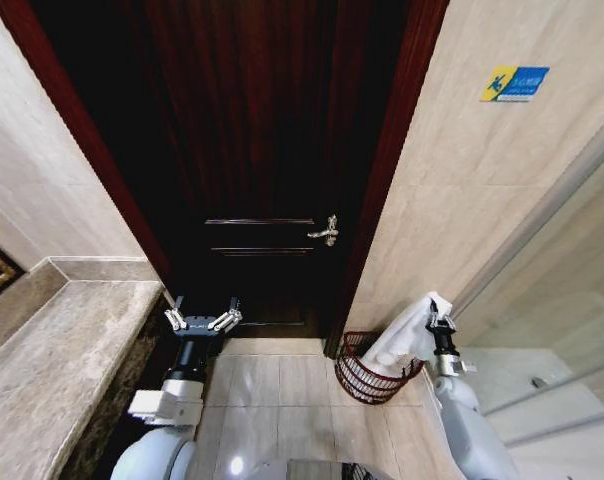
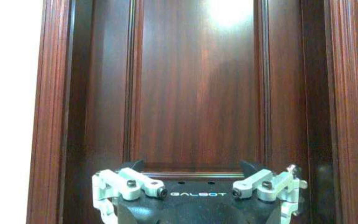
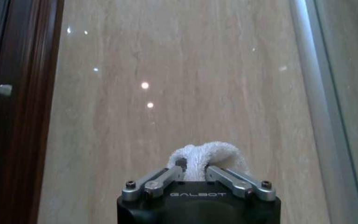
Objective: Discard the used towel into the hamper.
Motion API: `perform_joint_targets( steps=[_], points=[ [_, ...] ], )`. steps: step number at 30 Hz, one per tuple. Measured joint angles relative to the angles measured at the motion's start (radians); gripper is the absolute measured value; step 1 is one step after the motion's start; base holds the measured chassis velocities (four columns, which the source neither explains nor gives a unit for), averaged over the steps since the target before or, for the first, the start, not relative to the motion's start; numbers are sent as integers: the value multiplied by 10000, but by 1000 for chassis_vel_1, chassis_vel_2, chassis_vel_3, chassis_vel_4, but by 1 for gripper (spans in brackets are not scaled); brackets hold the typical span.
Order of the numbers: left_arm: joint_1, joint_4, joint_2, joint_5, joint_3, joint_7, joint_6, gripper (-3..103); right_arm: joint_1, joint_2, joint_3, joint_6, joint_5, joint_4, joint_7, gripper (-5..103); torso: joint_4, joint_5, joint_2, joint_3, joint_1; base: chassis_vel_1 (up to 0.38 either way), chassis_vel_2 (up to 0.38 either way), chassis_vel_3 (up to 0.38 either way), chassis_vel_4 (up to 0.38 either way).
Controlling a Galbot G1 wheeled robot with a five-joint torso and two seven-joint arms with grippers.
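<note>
So I'm at the drop step: my right gripper is clenched on the white towel, which hangs over the hamper, tail draping inside. My call: just let go. Left gripper idles released, well left of the hamper.

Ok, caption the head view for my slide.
Right end effector holds the white towel draped over the hamper beside the dark door; left end effector waits open.
</note>
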State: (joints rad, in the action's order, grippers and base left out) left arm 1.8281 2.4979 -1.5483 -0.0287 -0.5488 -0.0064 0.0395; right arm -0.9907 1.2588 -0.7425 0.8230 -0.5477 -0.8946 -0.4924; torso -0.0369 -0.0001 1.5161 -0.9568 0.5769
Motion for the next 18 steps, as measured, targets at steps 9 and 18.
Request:
perform_joint_targets(
  steps=[9,18],
  points=[
    [0,0,0,0,0,0,0,100,52,150,7,-4,58,541,-443,3,0,0,0,0,0,0,0,0,0],
    [0,0,0,0,0,0,0,100,178,283,-14,-4,92,1141,-862,3,-1,0,0,0,1,0,0,0,0]
  ],
)
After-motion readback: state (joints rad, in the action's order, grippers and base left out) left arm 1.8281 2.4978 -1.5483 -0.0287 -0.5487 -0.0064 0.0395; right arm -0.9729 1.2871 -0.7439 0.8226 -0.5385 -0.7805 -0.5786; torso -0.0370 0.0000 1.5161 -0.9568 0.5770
